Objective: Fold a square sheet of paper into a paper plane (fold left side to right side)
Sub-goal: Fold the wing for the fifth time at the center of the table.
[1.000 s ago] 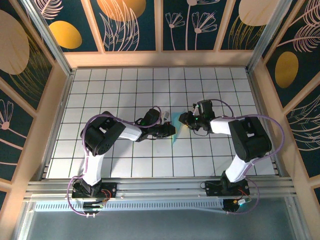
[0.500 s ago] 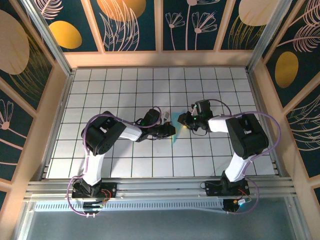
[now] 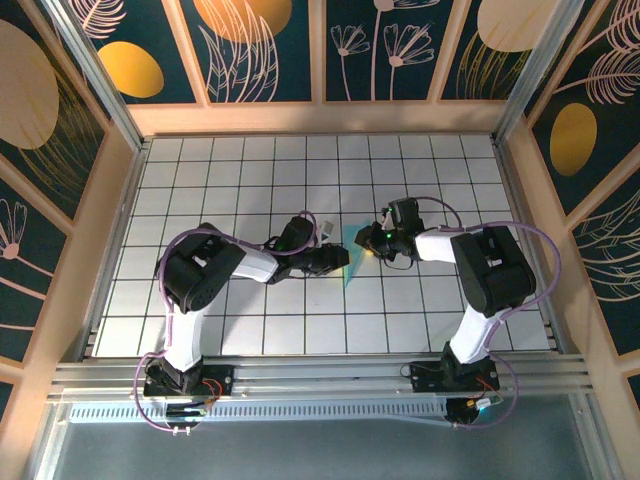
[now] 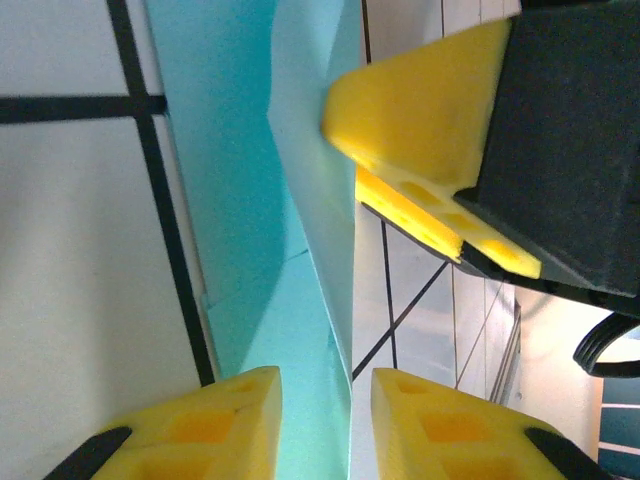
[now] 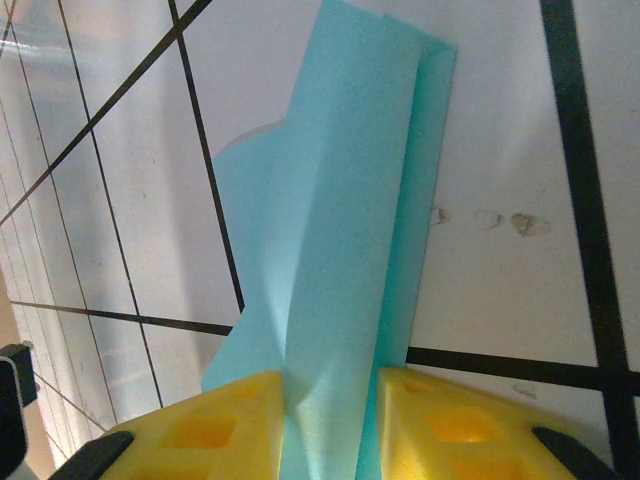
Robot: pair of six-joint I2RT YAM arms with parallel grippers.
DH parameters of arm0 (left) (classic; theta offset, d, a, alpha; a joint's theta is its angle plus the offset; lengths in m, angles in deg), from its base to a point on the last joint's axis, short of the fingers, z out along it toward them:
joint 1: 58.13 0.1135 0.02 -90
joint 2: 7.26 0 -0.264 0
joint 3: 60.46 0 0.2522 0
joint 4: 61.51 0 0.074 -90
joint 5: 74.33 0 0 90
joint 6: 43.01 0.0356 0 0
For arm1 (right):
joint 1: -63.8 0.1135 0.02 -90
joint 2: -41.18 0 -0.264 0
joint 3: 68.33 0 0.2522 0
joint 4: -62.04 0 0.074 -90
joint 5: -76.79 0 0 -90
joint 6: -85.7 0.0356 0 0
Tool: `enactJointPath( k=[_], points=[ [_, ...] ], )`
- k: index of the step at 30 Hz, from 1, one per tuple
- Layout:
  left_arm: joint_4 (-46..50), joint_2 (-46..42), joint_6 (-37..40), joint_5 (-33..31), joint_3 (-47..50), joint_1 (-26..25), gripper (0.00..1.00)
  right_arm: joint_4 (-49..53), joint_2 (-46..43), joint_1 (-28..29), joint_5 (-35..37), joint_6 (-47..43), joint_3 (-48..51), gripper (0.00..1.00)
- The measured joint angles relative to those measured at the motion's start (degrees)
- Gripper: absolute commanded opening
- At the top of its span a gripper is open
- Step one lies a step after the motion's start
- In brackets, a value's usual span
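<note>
Between both tools, the paper plane [image 5: 340, 250] stands at the right tool's parted fingertips.

Light-blue paper plane [image 5: 345, 250] on white table [image 3: 200, 190] gridded with black lines; yellow fingertips [image 4: 410, 110]; dark-blue walls [image 3: 400, 45] with gold discs at twelve o'clock.

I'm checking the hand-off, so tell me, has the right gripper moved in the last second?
Yes, slightly. In the top view the right gripper has shifted left along the white grid table, its wrist now nearer the paper plane.
</note>
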Motion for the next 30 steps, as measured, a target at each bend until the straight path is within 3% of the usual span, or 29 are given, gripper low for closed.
enactJointPath(
  k=[7, 17, 26, 30],
  points=[
    [-0.3, 0.0, -0.2, 0.5, -0.1, 0.7, 0.34, 0.1, 0.0, 0.0, 0.2, 0.0, 0.0, 0.3],
    [0.1, 0.6, -0.2, -1.1, -1.4, 2.1, 0.2, 0.2, 0.0, 0.1, 0.2, -0.4, 0.0, 0.3],
    [0.2, 1.5, -0.2, -1.0, -1.9, 2.1, 0.21, 0.3, 0.0, 0.2, 0.4, -0.4, 0.0, 0.3],
    [1.0, 1.0, 0.2, -2.3, -1.9, 2.1, 0.27, 0.4, 0.0, 0.2, 0.5, -0.5, -0.1, 0.3]
  ],
)
